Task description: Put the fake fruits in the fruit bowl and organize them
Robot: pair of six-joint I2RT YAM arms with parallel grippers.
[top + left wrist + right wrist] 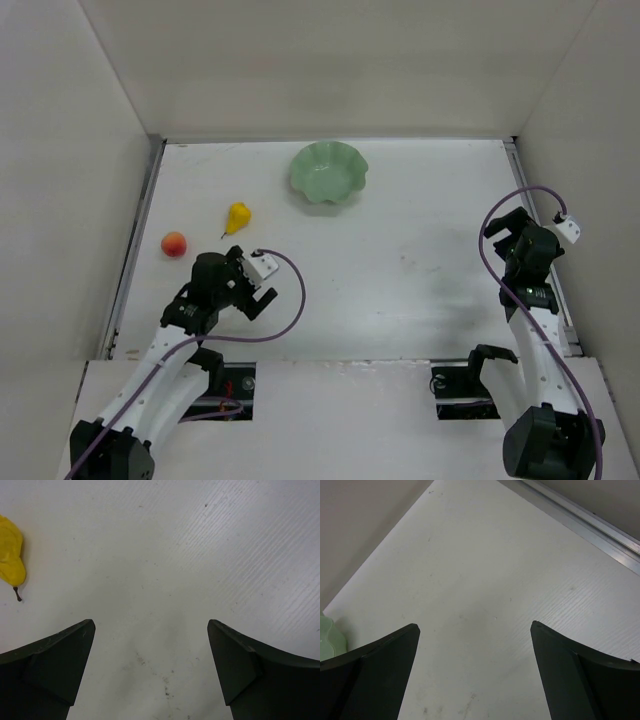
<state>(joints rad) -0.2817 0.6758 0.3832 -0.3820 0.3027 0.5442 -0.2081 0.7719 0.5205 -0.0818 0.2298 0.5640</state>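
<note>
Stood at the opening step, with no fruit yet in the mint-green fruit bowl far back and the left gripper spread wide, empty, near the yellow pear, the peach further left; called next, probably, for shifting over the pear and closing.

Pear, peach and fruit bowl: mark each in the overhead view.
pear (237, 216): top view, yellow body.
peach (174, 244): top view, its middle.
fruit bowl (328, 175): top view, bare inner floor.
</note>
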